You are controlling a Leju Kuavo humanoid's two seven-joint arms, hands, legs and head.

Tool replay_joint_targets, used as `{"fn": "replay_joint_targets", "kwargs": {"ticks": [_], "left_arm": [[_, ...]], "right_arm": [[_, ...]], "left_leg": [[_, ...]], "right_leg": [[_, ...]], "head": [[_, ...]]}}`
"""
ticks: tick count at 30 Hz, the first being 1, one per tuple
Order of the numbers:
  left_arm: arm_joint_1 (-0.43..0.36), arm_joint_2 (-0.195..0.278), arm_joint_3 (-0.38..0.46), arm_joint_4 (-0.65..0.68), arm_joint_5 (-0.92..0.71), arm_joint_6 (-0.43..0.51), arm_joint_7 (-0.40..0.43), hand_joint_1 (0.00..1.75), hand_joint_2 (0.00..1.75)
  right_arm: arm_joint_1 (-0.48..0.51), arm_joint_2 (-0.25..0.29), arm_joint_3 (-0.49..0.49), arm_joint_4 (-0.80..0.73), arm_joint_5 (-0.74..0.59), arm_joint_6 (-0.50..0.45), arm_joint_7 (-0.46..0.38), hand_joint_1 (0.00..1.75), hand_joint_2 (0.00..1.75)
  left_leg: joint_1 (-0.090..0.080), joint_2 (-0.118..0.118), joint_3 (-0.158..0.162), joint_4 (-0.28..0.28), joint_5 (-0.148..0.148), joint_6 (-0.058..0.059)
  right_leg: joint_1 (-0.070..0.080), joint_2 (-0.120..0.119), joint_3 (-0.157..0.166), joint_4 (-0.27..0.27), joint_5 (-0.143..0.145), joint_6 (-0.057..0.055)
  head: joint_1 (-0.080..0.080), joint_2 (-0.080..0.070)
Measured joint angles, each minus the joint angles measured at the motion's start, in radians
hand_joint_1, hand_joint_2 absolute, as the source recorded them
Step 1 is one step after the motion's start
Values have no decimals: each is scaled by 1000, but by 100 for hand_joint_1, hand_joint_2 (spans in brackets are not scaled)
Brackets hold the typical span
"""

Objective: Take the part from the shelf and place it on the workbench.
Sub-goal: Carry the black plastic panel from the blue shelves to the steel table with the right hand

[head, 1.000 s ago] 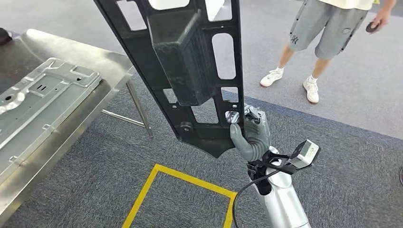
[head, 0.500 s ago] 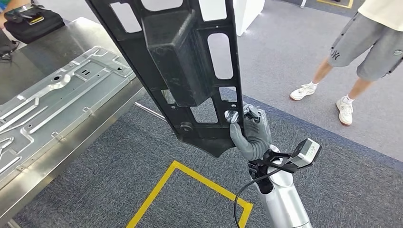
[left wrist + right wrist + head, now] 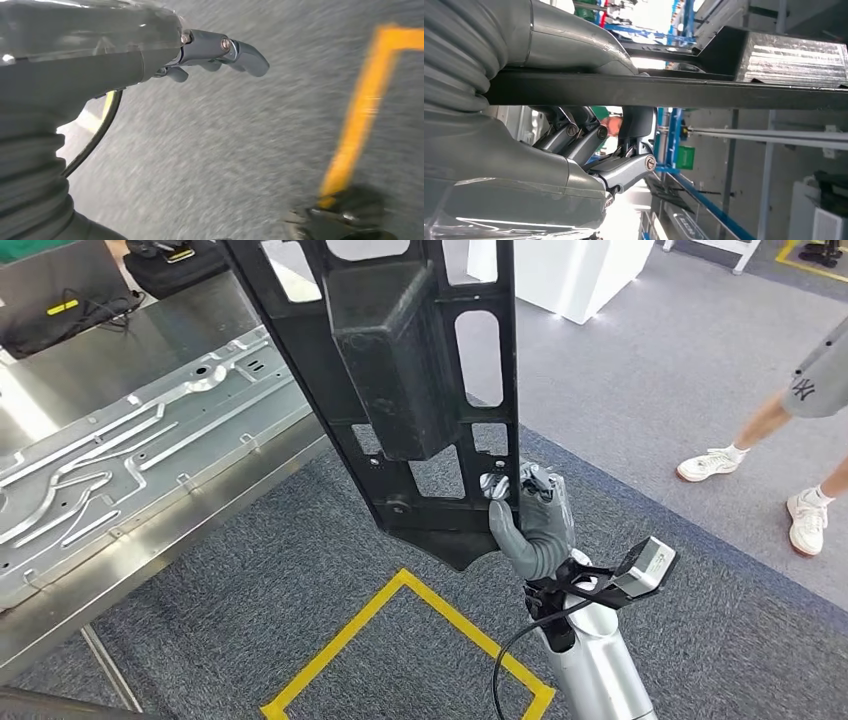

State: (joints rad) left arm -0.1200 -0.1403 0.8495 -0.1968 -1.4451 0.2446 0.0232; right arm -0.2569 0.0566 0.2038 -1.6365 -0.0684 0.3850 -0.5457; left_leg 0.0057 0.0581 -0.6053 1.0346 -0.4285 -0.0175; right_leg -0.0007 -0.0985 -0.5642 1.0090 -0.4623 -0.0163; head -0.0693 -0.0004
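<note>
The part is a long black plastic panel (image 3: 400, 390) with cut-out windows and a boxy bulge in its middle. It stands upright in front of me, above the carpet. My right hand (image 3: 530, 525) grips its lower right edge, thumb on the near face. In the right wrist view the panel (image 3: 664, 92) is a dark bar clamped between thumb and fingers (image 3: 579, 135). The steel workbench (image 3: 130, 350) lies to the left. My left hand (image 3: 210, 52) hangs over the carpet, fingers loosely curled, holding nothing.
A stamped metal sheet (image 3: 120, 460) lies on the workbench, with dark bags (image 3: 60, 300) at its far end. Yellow floor tape (image 3: 420, 610) marks the carpet below the panel. A person's legs and white shoes (image 3: 790, 490) stand at the right. A white cabinet (image 3: 575, 270) stands behind.
The whole view has swung: the workbench has come further into view at the left and the person has slid toward the right edge. My right hand still holds the panel the same way.
</note>
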Motion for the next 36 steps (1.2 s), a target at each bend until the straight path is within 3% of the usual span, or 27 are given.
{"fn": "replay_joint_targets", "kwargs": {"ticks": [1,3,4,6,7,9,10,11,12,14,15,16,18,19,21,23,24,25,26,28,30,31,34,36], "left_arm": [[10,0,2,0,4,-5,16,0,175],[26,0,6,0,7,-11,36,0,175],[32,-1,8,0,8,-12,38,0,175],[38,-3,12,0,10,-5,25,0,175],[38,-4,14,0,9,1,11,0,175],[32,-6,14,0,5,13,-20,0,175],[27,-7,14,0,4,18,-34,0,175],[21,-8,14,0,4,20,-44,0,175],[14,-9,14,0,3,21,-51,0,175],[-1,-13,14,0,3,20,-59,0,175],[-7,-16,14,0,4,19,-60,0,175],[-9,-17,14,0,5,17,-60,0,175],[-5,-19,14,0,8,15,-56,0,175],[1,-19,15,0,10,13,-51,0,175],[12,-19,17,0,12,10,-34,0,175],[19,-19,21,0,15,2,-6,0,175],[21,-18,22,0,17,-2,9,0,175],[24,-18,23,0,19,-6,24,0,175],[28,-17,24,0,21,-8,37,0,175],[36,-16,25,0,23,-11,55,0,175],[38,-15,28,0,28,-6,56,0,175],[38,-14,29,0,30,-2,50,0,175],[39,-14,35,0,37,16,20,0,175],[37,-16,40,0,39,28,-1,0,175]], "right_arm": [[6,0,0,-3,7,-6,-3,175,175],[18,-1,3,-12,15,-16,-4,175,175],[24,-1,4,-18,17,-20,-4,175,175],[35,-3,5,-30,17,-22,-4,175,175],[42,-5,5,-33,17,-22,-4,175,175],[58,-8,5,-36,17,-22,-3,175,175],[65,-10,6,-36,17,-22,-3,175,175],[69,-10,6,-38,18,-21,-2,175,175],[72,-11,6,-41,19,-21,-1,175,175],[73,-11,6,-48,21,-21,1,175,175],[72,-11,6,-51,21,-21,2,175,175],[72,-11,6,-53,21,-20,3,175,175],[71,-11,6,-55,23,-18,5,175,175],[69,-10,7,-56,24,-17,6,175,175],[67,-9,8,-57,24,-16,6,175,175],[67,-8,7,-57,25,-16,7,175,175],[68,-9,6,-57,25,-15,7,175,175],[68,-9,6,-57,25,-15,7,175,175],[68,-9,6,-56,26,-13,7,175,175],[66,-9,6,-55,27,-11,7,175,175],[60,-9,7,-54,27,-10,8,175,175],[56,-9,7,-53,27,-10,8,175,175],[46,-10,14,-49,26,-16,6,175,175],[41,-10,18,-47,26,-18,4,175,175]], "left_leg": [[-3,6,11,-21,1,7],[-5,-18,9,-23,3,20],[-4,-29,10,-26,5,25],[1,-51,11,-32,11,35],[3,-62,10,-32,12,38],[3,-87,9,-31,13,41],[2,-102,9,-30,13,41],[2,-117,9,-28,13,41],[2,-132,9,-27,13,40],[2,-159,8,-22,12,36],[2,-170,5,-21,13,32],[2,-180,2,-20,13,26],[4,-198,-4,-24,16,12],[5,-195,-5,-23,15,7],[0,-151,-26,21,-15,-1],[-1,-93,-83,144,-82,-6],[0,-80,-116,212,-111,-9],[1,-75,-137,256,-124,-12],[2,-71,-139,263,-118,-14],[3,-52,-79,158,-60,-13],[-2,-15,-6,23,-14,-3],[-5,-5,12,-11,-5,5],[-4,-24,16,-25,-1,24],[2,-36,20,-33,4,34]], "right_leg": [[3,-9,1,2,-3,5],[4,-26,4,2,-7,15],[1,-19,4,7,-13,21],[-5,32,-19,65,-53,33],[-7,65,-47,126,-85,37],[-8,90,-115,260,-138,40],[-9,93,-136,295,-141,39],[-9,95,-137,288,-122,37],[-9,100,-120,242,-87,34],[-11,140,-58,101,-15,26],[-11,159,-37,50,5,23],[-10,172,-26,23,13,21],[-8,163,-24,13,14,14],[-9,151,-21,8,16,9],[-13,126,-14,-3,20,-5],[-10,96,-12,-6,18,-15],[-9,80,-12,-6,17,-16],[-7,64,-12,-5,16,-17],[-7,49,-11,-5,14,-16],[-6,22,-7,-3,9,-12],[-2,-1,-3,2,2,-3],[1,-10,-2,4,-1,1],[3,-25,3,6,-6,16],[-2,17,-8,41,-34,28]], "head": [[0,0],[0,0],[0,0],[0,0],[0,0],[0,0],[0,0],[0,0],[0,0],[0,0],[0,0],[0,0],[0,0],[0,0],[0,0],[-1,0],[-1,0],[-1,0],[-1,0],[-1,0],[-1,0],[-1,0],[-1,0],[-1,0]]}}
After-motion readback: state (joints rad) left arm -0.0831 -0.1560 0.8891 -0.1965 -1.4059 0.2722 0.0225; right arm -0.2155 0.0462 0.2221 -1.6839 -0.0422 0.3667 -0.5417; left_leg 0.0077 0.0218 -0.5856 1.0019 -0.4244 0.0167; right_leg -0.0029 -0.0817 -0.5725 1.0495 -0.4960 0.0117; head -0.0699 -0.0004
